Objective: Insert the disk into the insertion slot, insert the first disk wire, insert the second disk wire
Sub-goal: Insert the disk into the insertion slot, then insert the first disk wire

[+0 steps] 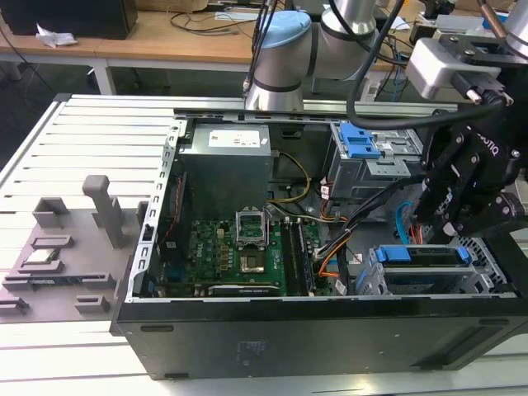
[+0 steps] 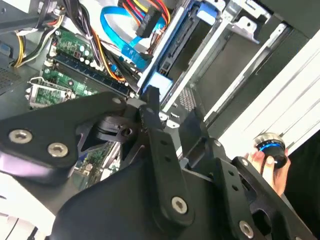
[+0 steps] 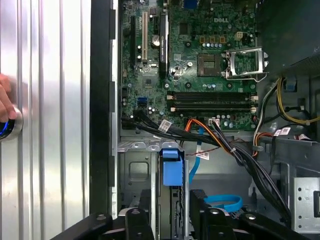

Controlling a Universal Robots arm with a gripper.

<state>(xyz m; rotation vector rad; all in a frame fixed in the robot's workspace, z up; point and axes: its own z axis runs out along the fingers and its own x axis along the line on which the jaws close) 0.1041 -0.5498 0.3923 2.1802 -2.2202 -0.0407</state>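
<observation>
Bright, even light; slight glare

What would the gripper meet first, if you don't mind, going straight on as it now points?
Probably the disk, its blue carrier edge up in the insertion slot ahead of the gripper; depth is unclear.

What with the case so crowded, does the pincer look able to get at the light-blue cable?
Probably yes: the light-blue cable loops uncovered just beside the pincer, though a black wire bundle runs close alongside.
</observation>
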